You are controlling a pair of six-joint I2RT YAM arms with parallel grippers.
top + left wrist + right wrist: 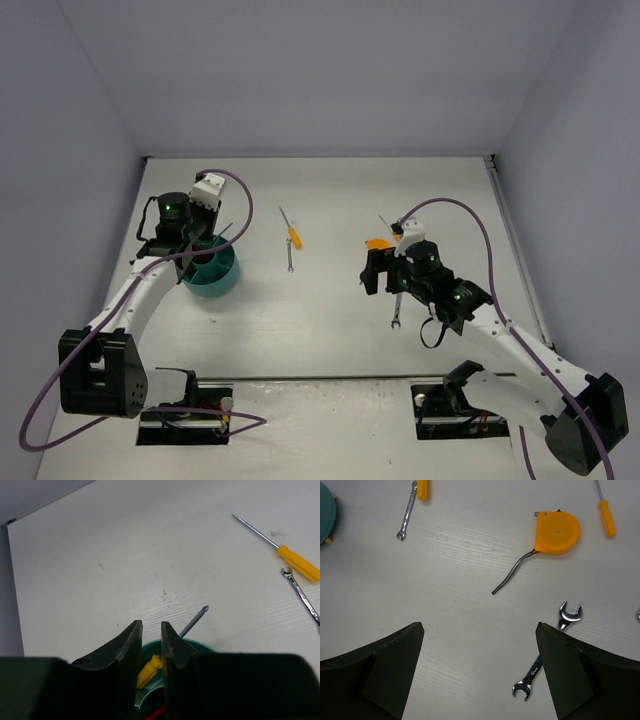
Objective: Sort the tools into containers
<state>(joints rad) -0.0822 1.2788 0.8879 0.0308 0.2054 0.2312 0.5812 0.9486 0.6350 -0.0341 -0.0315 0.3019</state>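
My right gripper (pixel 479 640) hangs over the table (pixel 330 330) with its jaws spread wide and nothing between them. The tool I judge it should take next is the silver open-end wrench (pixel 547 652). In the right wrist view it lies flat at about 4 o'clock from the middle of the jaws, just beside the right-hand finger, and its long axis runs from 7 o'clock to 1 o'clock. The jaws close along the 9-to-3 line, so they would cross the shank at a slant. I think the move needs mainly a shift toward 4 o'clock and a small turn of the wrist before going down. The orange tape measure (pixel 557 532) lies farther off, at 1 o'clock, well apart from the wrench. The right arm is clearly the nearer one for this wrench. My left gripper (pixel 151 635) is above the teal bowl (pixel 222 282), at the 9 o'clock side of the table in the top view. Its jaws are closed down to a thin slit and hold nothing. Through the slit I see a yellow-handled screwdriver (pixel 149 672) lying in the bowl, its tip pointing out over the rim toward 1 o'clock.
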